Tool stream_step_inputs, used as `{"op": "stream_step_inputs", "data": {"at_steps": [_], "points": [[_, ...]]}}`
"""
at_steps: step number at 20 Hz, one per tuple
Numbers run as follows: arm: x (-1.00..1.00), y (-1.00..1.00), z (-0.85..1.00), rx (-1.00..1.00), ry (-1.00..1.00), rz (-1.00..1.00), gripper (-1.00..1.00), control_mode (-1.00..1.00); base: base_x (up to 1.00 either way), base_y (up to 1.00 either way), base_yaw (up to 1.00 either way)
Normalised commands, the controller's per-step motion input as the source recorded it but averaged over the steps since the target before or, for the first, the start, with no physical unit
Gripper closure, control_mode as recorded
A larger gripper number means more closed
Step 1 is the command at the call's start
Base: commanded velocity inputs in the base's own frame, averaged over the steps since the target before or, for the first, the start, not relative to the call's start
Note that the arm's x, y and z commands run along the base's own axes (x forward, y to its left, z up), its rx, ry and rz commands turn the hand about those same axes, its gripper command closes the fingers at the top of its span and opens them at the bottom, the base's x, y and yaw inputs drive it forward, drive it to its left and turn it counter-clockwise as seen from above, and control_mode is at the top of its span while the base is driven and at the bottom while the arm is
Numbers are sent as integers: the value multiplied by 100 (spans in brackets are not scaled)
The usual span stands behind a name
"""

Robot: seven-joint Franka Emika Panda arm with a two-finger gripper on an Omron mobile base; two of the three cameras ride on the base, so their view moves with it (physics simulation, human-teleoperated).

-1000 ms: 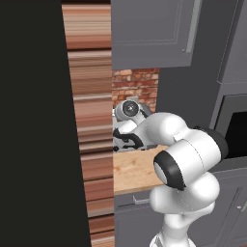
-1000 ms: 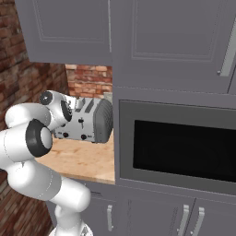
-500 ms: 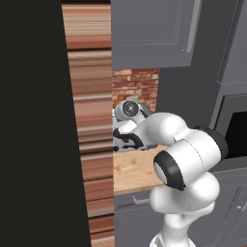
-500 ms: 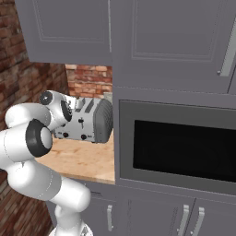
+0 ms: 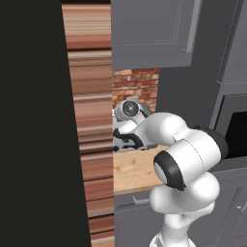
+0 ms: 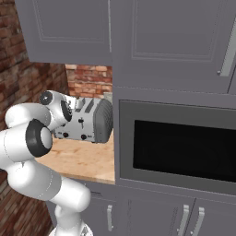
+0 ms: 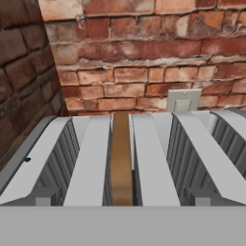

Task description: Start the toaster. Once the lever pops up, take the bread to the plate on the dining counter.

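Just below the spread claw, the bread (image 7: pixel 120 158) upright in the toaster (image 6: pixel 90 120) slot.

cabinet (image 6: pixel 69 32) low over toaster (image 6: pixel 90 120); microwave (image 6: pixel 177 143) beside

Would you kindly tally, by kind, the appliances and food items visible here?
Boxy silver-grey metal toaster: 1
Brown bread slice standing in a toaster slot: 1
Black-fronted built-in microwave: 1
Total: 3
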Motion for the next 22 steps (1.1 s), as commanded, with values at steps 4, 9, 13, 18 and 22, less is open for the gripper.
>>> {"op": "stream_step_inputs", "data": {"at_steps": [4, 9, 13, 18, 22], "points": [[0, 0, 0, 0, 0, 0, -100, -100, 0, 0, 0], [0, 0, 0, 0, 0, 0, -100, -100, 0, 0, 0], [0, 0, 0, 0, 0, 0, -100, -100, 0, 0, 0], [0, 0, 0, 0, 0, 0, -100, -100, 0, 0, 0], [0, 0, 0, 0, 0, 0, -100, -100, 0, 0, 0]]}}
